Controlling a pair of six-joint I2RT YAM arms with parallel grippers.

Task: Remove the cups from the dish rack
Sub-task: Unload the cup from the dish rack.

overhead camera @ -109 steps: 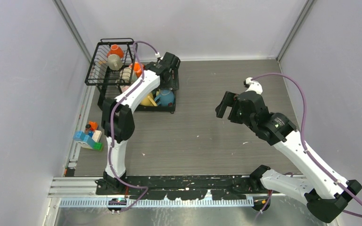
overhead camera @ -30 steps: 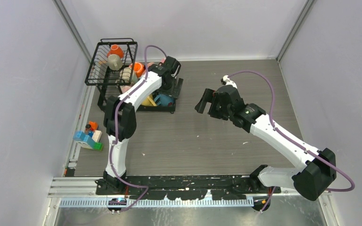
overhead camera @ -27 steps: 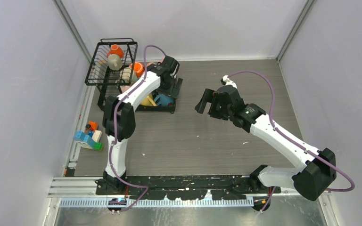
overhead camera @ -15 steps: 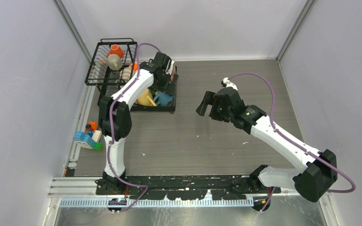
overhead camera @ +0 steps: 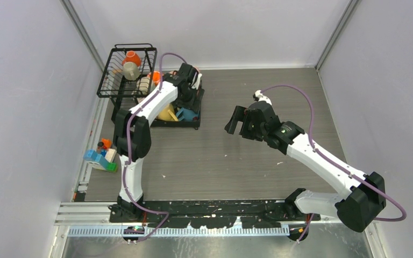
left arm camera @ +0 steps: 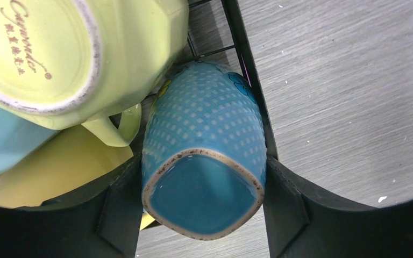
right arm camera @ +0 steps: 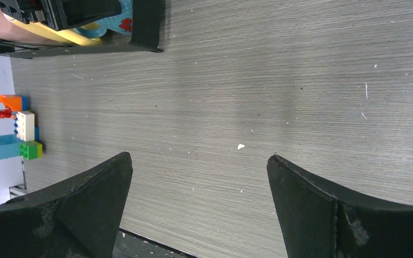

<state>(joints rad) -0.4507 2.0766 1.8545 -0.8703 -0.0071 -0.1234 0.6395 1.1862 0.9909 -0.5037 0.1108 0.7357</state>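
- The worktop (overhead camera: 236,161) is grey with a wood grain, matt, and flecked with small white specks (right arm camera: 241,146).
- Plain pale lilac-grey panels rise from its edges: a back wall (overhead camera: 209,27), a left wall (overhead camera: 27,107) and a right wall (overhead camera: 387,80).
- Slim metal posts (overhead camera: 80,29) stand at the two far corners.
- A ribbed aluminium rail (overhead camera: 193,231) runs along the near edge. Below it lies a dull metal sheet (overhead camera: 220,247), perhaps a shelf.
- The light is even and the shadows are soft.

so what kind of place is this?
Likely a lab robot cell, not a kitchen: bare grey walls boxing in the table, two arms bolted to a rail, a dish rack of cups and toy bricks as props.
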